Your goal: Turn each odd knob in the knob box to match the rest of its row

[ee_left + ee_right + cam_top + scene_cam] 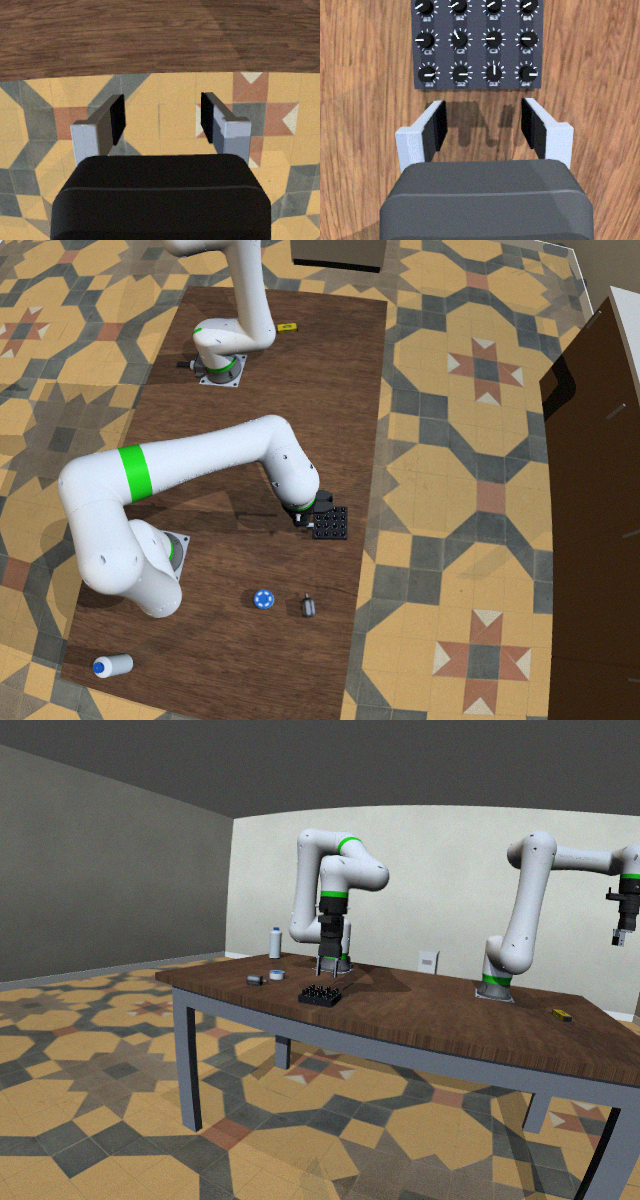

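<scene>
The black knob box lies on the table; the right wrist view shows rows B, C and D, with row A outside the picture. All row B knobs point lower left. Knobs C1, C3 and C4 point left; C2 points up and slightly left. D1, D2 and D4 point right; D3 points up. My right gripper is open, above the table beside the row D edge. My left gripper is open, beyond the table edge.
A blue and white round thing and a small grey thing lie near the box. A white bottle is at a far corner. A yellow block lies near the left arm's base.
</scene>
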